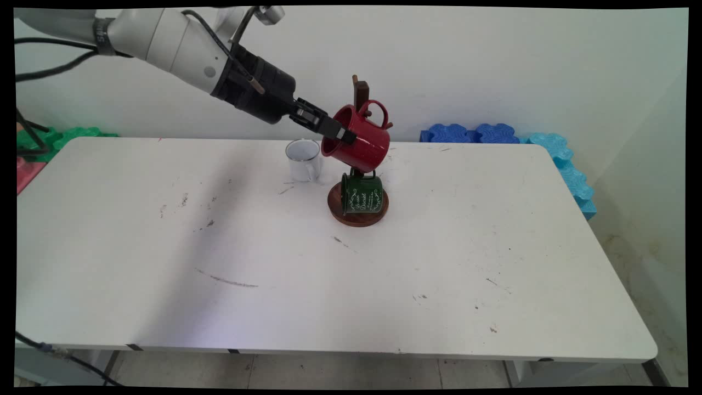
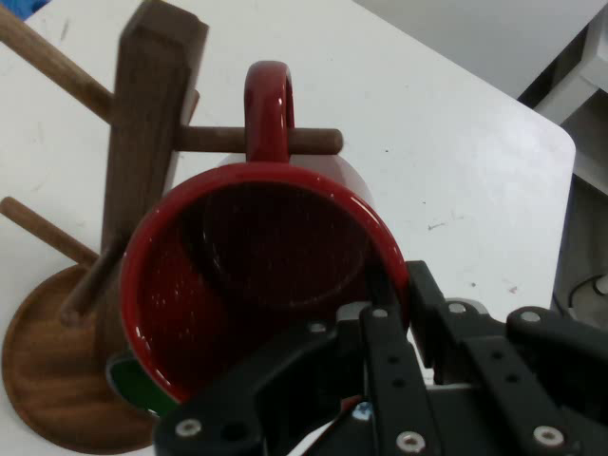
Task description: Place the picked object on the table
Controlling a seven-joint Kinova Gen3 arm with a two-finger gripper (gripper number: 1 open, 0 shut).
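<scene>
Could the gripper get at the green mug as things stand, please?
Probably not directly: the gripper is shut on the red mug, whose handle is around a peg of the wooden mug tree. The green mug hangs just beneath the red one, which blocks the way down.

Soft, even daylight over the worktop [image 1: 384, 285], and a broad faint shadow slants down its left half. Glossy highlights gleam on the red mug [image 2: 275, 256] rim, while the near black linkage sits slightly soft.
</scene>
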